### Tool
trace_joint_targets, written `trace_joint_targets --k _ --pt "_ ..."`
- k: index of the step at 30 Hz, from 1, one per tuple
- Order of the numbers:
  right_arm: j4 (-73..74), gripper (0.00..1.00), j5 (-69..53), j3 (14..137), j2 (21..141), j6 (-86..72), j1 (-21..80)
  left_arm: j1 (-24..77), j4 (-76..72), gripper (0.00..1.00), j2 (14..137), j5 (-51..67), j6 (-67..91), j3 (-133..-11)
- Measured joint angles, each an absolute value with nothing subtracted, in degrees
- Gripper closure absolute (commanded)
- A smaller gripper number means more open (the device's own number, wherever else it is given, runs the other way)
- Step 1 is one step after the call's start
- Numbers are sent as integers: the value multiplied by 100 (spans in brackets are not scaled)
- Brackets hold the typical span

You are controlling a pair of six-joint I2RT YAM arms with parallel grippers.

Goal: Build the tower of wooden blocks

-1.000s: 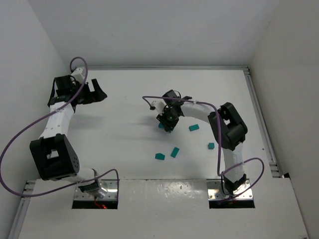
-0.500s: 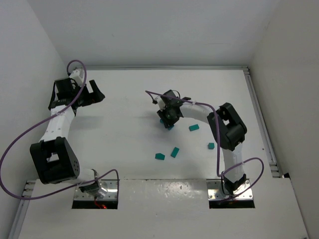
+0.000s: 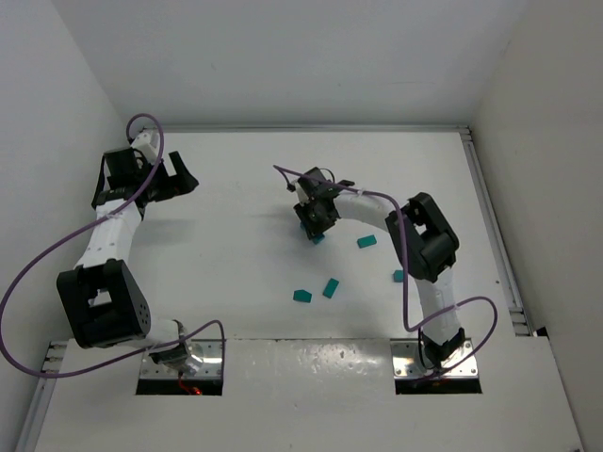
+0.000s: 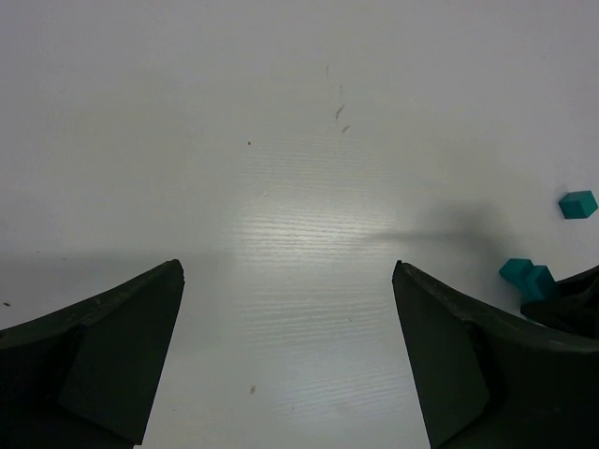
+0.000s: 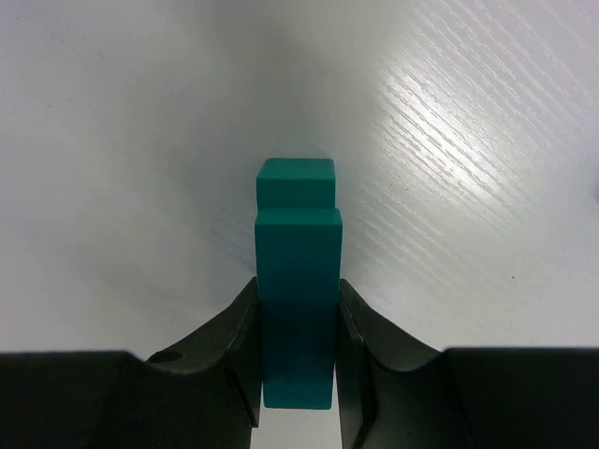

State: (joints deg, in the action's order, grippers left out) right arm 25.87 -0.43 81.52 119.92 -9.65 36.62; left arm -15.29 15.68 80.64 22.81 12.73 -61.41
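right gripper (image 3: 316, 224) sits near the centre of the white table (image 3: 236, 264), pointing down, clamped on the narrow teal-green wood block tower (image 3: 317, 239)

right wrist view: both fingers (image 5: 245, 327) press the sides of the tower (image 5: 298, 309). The gripped piece is a longer bar. A second, slightly narrower teal piece (image 5: 296, 182) lines up on its far end, touching it. Tower looks straight, no visible tilt. Right gripper (image 5: 298, 299) is closed only as far as the bar's width

loose teal-green wood blocks, positions taken from the tower in the top view:
- short bar (image 3: 366, 241) at 3 o'clock, near
- small block (image 3: 399, 276) at 4 o'clock, partly hidden by the right arm's elbow
- tilted block (image 3: 331, 287) at 6 o'clock
- flat block (image 3: 301, 296) at 7 o'clock, just beside the tilted one, not touching

left gripper (image 3: 182, 175) is at 10 o'clock, raised well above the table, well apart from every block, jaws spread wide, nothing between them

left wrist view: left gripper (image 4: 285, 271) shows bare table between its fingers (image 4: 112, 346). At 3 o'clock in that frame there is one lone teal block (image 4: 578, 203) and a close pair (image 4: 526, 275) just above the right-hand finger
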Motion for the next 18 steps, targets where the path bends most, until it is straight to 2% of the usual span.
trace_joint_targets --k 3,11,18 --pt "2655 99 -38 8213 12020 -1131 3662 -1529 1568 0 8064 2279 1273 -6136" --pt "2735 100 132 8267 12053 -1879 3715 -1529 1557 0 8064 2281 1280 -6125" --pt "3103 100 1020 8385 12070 -2947 4058 -1529 1551 0 8064 2287 1282 -6125"
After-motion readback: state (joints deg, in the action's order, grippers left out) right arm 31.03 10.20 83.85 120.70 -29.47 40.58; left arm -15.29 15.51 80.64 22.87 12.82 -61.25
